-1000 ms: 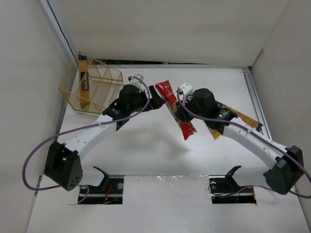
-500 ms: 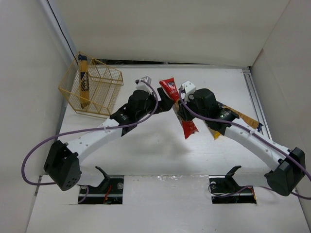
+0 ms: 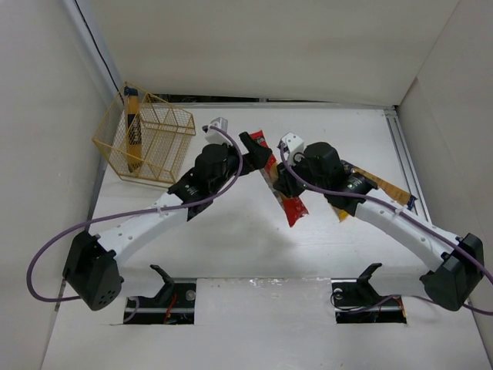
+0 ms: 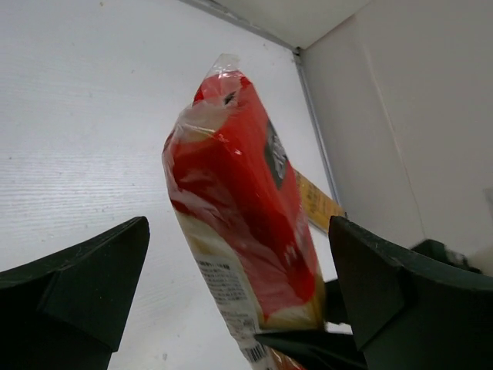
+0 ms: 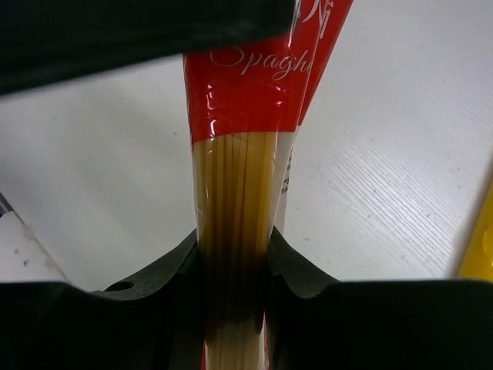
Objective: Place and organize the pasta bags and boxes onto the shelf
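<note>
The red spaghetti pack (image 3: 279, 183) hangs tilted above the table, and my right gripper (image 3: 285, 182) is shut on its middle. The right wrist view shows the fingers (image 5: 158, 297) pinching the pack (image 5: 235, 193). My left gripper (image 3: 257, 152) is open, with its jaws on either side of the pack's upper end (image 4: 246, 208) and not touching it. The gold wire basket (image 3: 146, 142) stands at the far left with one orange-tan, blue-ended pack (image 3: 132, 127) upright in it. Another orange-tan pack (image 3: 387, 187) and the yellow pack (image 3: 343, 214) lie on the table, partly hidden under the right arm.
White walls close in the table on the left, back and right. A metal rail (image 3: 404, 166) runs along the right edge. The left gripper's finger (image 5: 139, 31) crosses the top of the right wrist view. The yellow pack shows at that view's right edge (image 5: 481, 247).
The left gripper has risen and turned slightly and still straddles the pack's upper end. The right gripper kept its hold, and the pack shifted slightly left and down.
</note>
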Available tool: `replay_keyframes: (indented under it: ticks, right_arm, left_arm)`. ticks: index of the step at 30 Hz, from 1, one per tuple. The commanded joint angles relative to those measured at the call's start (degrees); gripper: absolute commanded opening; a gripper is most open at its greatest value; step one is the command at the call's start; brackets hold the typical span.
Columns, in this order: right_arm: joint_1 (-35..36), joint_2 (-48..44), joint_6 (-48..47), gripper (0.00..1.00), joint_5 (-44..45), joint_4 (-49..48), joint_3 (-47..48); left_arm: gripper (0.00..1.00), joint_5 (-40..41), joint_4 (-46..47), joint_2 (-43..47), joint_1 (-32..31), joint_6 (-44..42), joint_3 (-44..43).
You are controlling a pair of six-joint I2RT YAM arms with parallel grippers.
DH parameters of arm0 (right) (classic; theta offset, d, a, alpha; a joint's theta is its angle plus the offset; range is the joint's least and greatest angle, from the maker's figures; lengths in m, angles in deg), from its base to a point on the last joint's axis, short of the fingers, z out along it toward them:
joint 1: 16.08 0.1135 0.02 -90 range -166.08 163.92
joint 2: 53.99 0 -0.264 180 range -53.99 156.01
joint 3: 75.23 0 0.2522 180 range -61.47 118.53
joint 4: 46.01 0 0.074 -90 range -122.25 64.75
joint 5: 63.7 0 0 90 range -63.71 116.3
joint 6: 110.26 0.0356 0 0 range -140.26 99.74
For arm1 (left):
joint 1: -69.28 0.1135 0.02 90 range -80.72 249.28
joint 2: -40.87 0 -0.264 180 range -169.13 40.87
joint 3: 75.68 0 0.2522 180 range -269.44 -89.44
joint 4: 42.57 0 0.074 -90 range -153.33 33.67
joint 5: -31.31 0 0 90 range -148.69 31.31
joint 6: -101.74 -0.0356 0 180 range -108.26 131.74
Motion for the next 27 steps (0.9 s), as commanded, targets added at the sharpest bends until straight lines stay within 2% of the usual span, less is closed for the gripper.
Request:
replay_keyframes:
  ticks: [1,6,10,11,14,16,18,19,20,23,24,25,26,27]
  right_arm:
    - [1.9,-3.7,-0.5,0.00,-3.2,-11.6,5.0]
    - [3.1,-4.8,-1.0,0.00,-3.2,-13.0,5.6]
    - [4.2,-4.8,-1.0,0.00,1.5,-15.1,5.1]
    - [4.2,-4.0,-1.0,0.00,2.3,-15.1,5.1]
    - [4.2,-1.9,-1.0,0.00,3.6,-15.6,5.8]
    - [4.2,-0.1,-1.0,0.03,3.6,-15.6,7.4]
    - [4.7,0.5,-1.0,0.11,2.1,-15.6,8.1]
    - [4.7,1.1,-1.0,0.16,1.5,-15.6,8.6]
    - [4.7,1.1,-1.6,0.28,1.5,-15.6,8.6]
    - [4.7,0.5,-1.6,0.51,0.2,-15.6,8.6]
    - [4.7,0.5,-1.6,0.68,-0.7,-15.6,8.6]
    - [4.7,-0.4,-2.1,0.74,-0.7,-15.6,8.6]
    - [4.7,-1.6,-2.1,0.90,-0.7,-15.6,8.1]
    - [4.7,-2.2,-2.1,0.98,-0.7,-15.6,8.1]
  left_arm:
    - [1.00,1.8,-0.1,-2.6,-0.3,0.6,-2.5]
    - [1.00,0.1,0.9,-3.8,-0.3,0.0,-2.5]
    - [0.55,-6.1,3.8,-4.9,-0.3,-1.1,-2.5]
    - [0.33,-7.4,3.8,-5.5,-0.3,-1.9,-3.1]
    - [0.00,-9.1,3.8,-5.6,-0.3,-3.7,-3.6]
    - [0.00,-9.1,3.8,-5.6,-0.3,-4.9,-3.6]
    - [0.00,-7.6,4.4,-3.1,-0.3,-7.5,-3.6]
    - [0.00,-4.0,4.4,-2.1,-0.3,-8.0,-3.6]
    - [0.00,-2.4,4.4,-1.2,-0.3,-8.7,-3.6]
    - [0.00,-0.5,2.6,1.0,2.7,-14.1,-6.1]
    - [0.00,0.9,0.5,1.0,3.6,-15.0,-7.7]
    - [0.00,2.2,-3.4,1.5,4.5,-16.7,-10.7]
    - [0.00,4.9,-4.7,1.5,6.1,-17.7,-11.8]
    - [0.00,6.1,-5.4,2.2,7.0,-19.1,-12.6]
